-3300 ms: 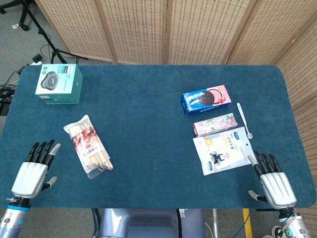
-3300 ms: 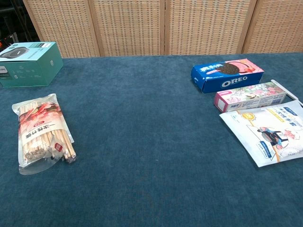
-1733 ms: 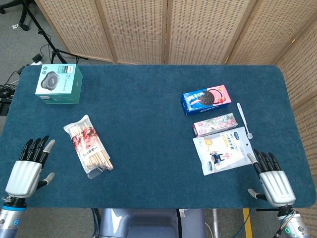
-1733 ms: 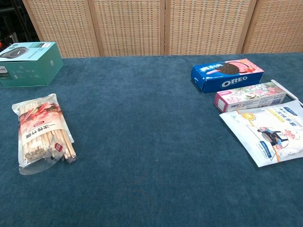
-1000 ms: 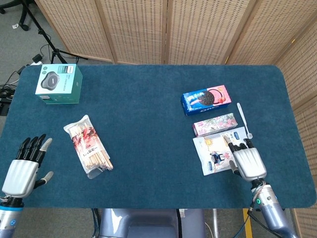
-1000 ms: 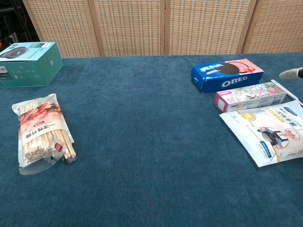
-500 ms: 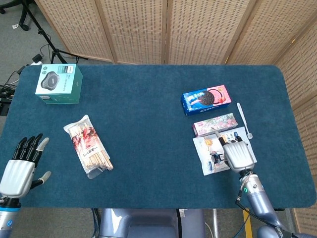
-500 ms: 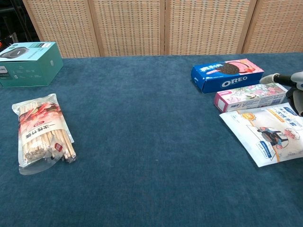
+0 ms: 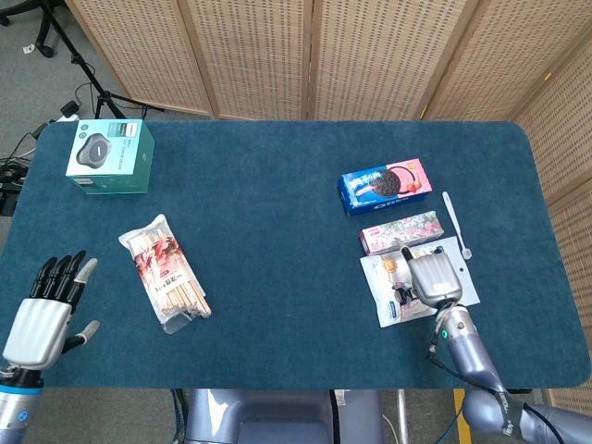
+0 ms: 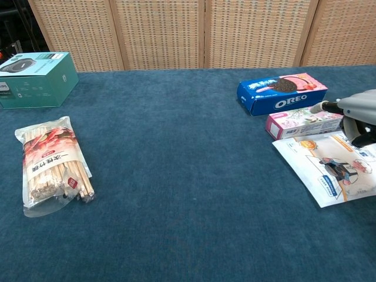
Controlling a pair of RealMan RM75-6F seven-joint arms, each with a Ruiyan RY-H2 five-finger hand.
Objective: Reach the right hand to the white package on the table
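White package: flat printed pouch, lying face up near the 4 o'clock part of the blue table; its near corners show bare in the chest view, its middle is under the hand.
Right hand: palm down over the pouch middle, back of the hand toward the head camera. Index finger points to 11 o'clock, tip close to the floral box; the other fingers are curled under. Released, nothing held. Cannot tell whether the palm touches the pouch or floats just above it.
Floral box: at 12 o'clock of the hand, touching or just beside the pouch's far edge.
Oreo box: further out at 12 o'clock, beyond the floral box, apart from the hand.
White spoon: slim, at 1 o'clock of the hand, beside the pouch's far right corner.
Step in hand: reach looks nearly done; the hand is over the target.
Doing it well: lower gently and flat, keep the fingertips short of the floral box so it is not nudged, keep the palm centred on the pouch. The pouch looks slick and light, likely to slide on the cloth if pushed sideways.
Left hand: at 8 o'clock of the table, well apart, fingers spread, nothing held.
Chopstick pack: between the left hand and table centre.
Teal box: at 10 o'clock, far corner.
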